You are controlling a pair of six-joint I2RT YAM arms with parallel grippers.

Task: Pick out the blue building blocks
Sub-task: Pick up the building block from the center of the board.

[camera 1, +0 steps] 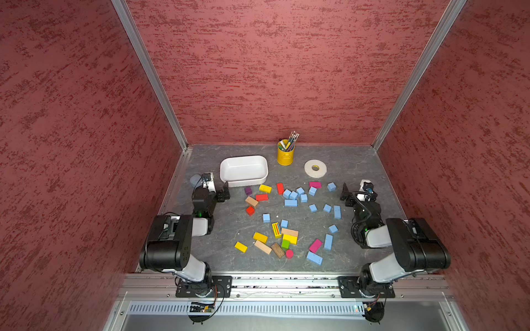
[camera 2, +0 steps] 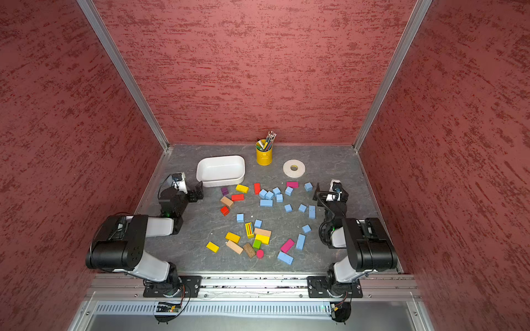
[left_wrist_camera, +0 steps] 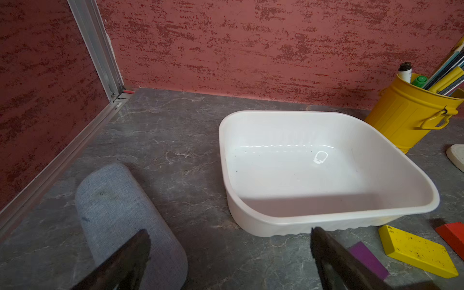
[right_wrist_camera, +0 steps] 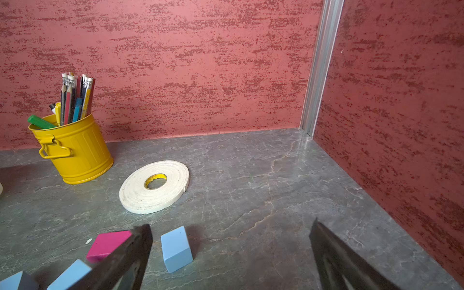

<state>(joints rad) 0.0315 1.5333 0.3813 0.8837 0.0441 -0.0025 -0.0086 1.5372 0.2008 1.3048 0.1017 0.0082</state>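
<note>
**Top views.** Blue building blocks point(camera 1: 290, 203) loose on the grey desk point(camera 1: 218, 238), all outside the white tray point(camera 1: 246, 181). One cluster near the desk's middle, more strewn toward the right arm's side and the near edge, among other-coloured blocks point(camera 1: 260, 237). Yellow pencil cup point(camera 1: 285, 157) and tape roll point(camera 1: 308, 169) near the back wall. Left claw point(camera 1: 225, 192) just beside the tray's near corner. Right claw point(camera 1: 345, 193) near the outermost blue pieces. Both clear of every block.

**Left wrist view.** Left claw point(left_wrist_camera: 229, 238) spread wide, gripping nothing, with the white tray point(left_wrist_camera: 276, 226) directly ahead. Grey fabric cylinder point(left_wrist_camera: 120, 213) beside one finger, purple block point(left_wrist_camera: 367, 261) and yellow block point(left_wrist_camera: 416, 253) beside the opposite one.

**Right wrist view.** Right claw point(right_wrist_camera: 231, 233) likewise spread wide and holding nothing. One blue cube point(right_wrist_camera: 175, 248) on the desk ahead of the gap, close to one finger, untouched. Pink block point(right_wrist_camera: 108, 244) partly hidden behind that same finger. Tape roll point(right_wrist_camera: 135, 198) and pencil cup point(right_wrist_camera: 80, 155) beyond.
</note>
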